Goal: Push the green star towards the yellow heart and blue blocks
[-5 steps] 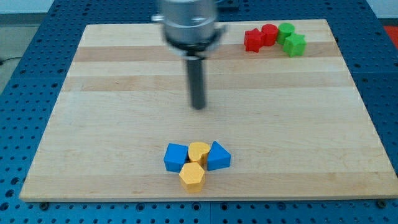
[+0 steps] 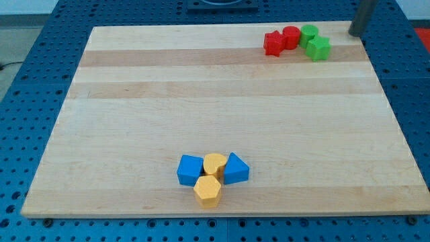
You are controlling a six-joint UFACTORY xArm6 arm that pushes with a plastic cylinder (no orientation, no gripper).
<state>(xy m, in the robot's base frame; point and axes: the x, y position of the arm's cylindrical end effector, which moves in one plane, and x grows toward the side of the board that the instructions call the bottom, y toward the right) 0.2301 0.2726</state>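
Blue cube (image 2: 189, 169), yellow heart (image 2: 215, 163), yellow hexagon (image 2: 207, 191), blue triangle (image 2: 235, 169): clustered near the view's bottom, unmoved. Red star (image 2: 273, 44), red cylinder (image 2: 291, 36), green cylinder (image 2: 308, 33), green star (image 2: 319, 48): top-right cluster, unmoved. My tip (image 2: 355, 33): relocated from board centre to just right of the green star, apart; no pincer fitted.

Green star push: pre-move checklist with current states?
1. Green star in view, at the view's top right: ok.
2. My tip sits at the view's right of the star, apart from it, on the far side from the goal: ok.
3. Star free of neighbours: not ok, green round block touches it; red blocks sit just left.
4. Target cluster, yellow heart between blue blocks, together at the view's bottom: ok.
5. Board between star and cluster unobstructed: ok.
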